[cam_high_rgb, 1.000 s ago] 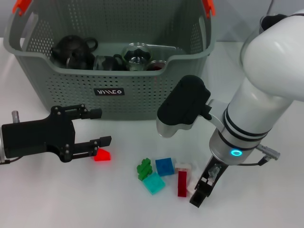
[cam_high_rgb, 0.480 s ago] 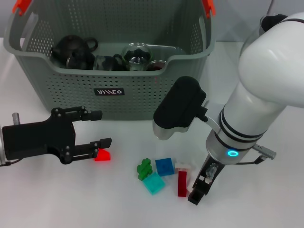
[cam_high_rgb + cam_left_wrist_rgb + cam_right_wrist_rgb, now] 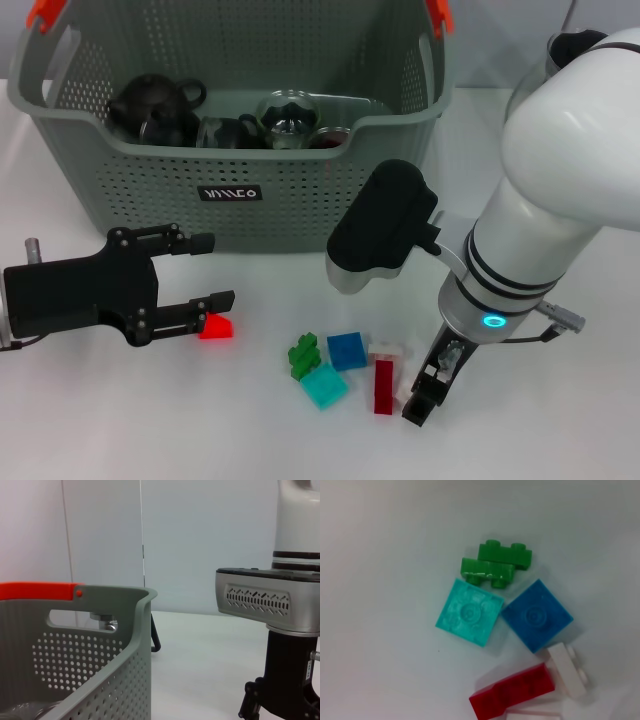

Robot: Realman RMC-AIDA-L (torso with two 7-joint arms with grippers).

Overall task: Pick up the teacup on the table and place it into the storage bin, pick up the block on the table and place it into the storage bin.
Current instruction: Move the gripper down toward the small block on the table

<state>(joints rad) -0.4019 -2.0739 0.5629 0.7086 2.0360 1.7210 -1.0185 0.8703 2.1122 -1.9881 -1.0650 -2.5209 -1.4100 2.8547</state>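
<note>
Grey-green storage bin (image 3: 250,150) already holds teaware, so the block step looks in hand: the right gripper (image 3: 420,405), jaws open, hangs just beside the dark red block (image 3: 384,385) and must close on the white block next to it, while the left gripper (image 3: 205,270) waits open.

occlusions / cut-offs
right gripper (image 3: 420,405) visible below its own arm, fingers open. storage bin (image 3: 300,215) clipped at top edge in head view, far rim out of frame. white block (image 3: 567,670) and red block (image 3: 512,697) cropped by right wrist frame edge.
</note>
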